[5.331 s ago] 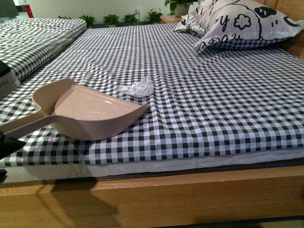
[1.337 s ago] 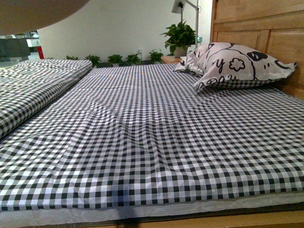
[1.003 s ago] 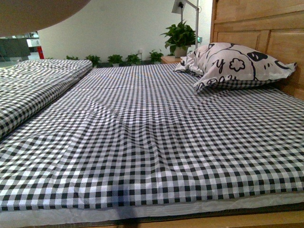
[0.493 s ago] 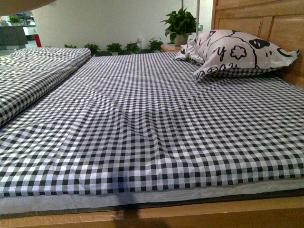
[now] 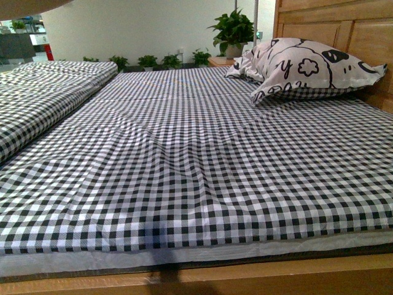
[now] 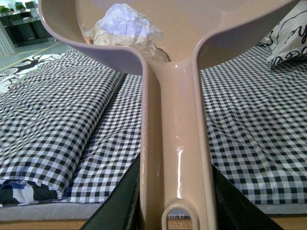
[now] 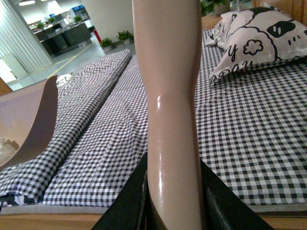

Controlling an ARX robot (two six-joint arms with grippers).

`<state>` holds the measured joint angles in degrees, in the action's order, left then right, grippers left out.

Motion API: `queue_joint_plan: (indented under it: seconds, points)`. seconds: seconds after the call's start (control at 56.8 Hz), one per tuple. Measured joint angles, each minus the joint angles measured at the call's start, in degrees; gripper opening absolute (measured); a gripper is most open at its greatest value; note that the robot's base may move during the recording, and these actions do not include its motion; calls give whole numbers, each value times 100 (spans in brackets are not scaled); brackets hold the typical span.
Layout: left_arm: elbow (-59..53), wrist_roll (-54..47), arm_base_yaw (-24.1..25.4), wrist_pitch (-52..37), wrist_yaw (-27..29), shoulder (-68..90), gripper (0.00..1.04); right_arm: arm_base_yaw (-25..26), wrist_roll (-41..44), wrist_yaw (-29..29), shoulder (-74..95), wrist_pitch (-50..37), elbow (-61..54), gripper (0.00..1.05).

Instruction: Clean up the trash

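Observation:
In the left wrist view my left gripper (image 6: 175,211) is shut on the handle of the beige dustpan (image 6: 175,120), held in the air above the checked bed. The trash (image 6: 125,26), a crumpled white paper wad, lies inside the pan. In the right wrist view my right gripper (image 7: 173,201) is shut on the beige brush handle (image 7: 170,96), which stands upright; the brush head is out of view. The dustpan's edge (image 7: 41,122) shows at that view's left side. In the front view only a sliver of the dustpan (image 5: 27,6) shows at the top left; neither gripper shows there.
The black-and-white checked bed (image 5: 196,166) fills the front view, with its wooden frame edge (image 5: 245,279) nearest me. A patterned pillow (image 5: 307,64) leans on the wooden headboard (image 5: 331,24) at the right. A folded checked quilt (image 5: 37,98) lies at the left. Potted plants (image 5: 233,31) stand behind.
Five seconds ago the dustpan lay on the bed with the trash beside its lip. Now both are off the bed, the trash inside the raised pan. The front view has tilted slightly upward.

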<state>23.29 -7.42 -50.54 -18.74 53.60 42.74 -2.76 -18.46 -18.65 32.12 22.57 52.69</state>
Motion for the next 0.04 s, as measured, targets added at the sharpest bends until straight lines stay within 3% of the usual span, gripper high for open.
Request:
queue_joint_plan:
  seconds: [0.035]
  points:
    - [0,0,0,0,0,0,27,2,2,0,0,0,0,21]
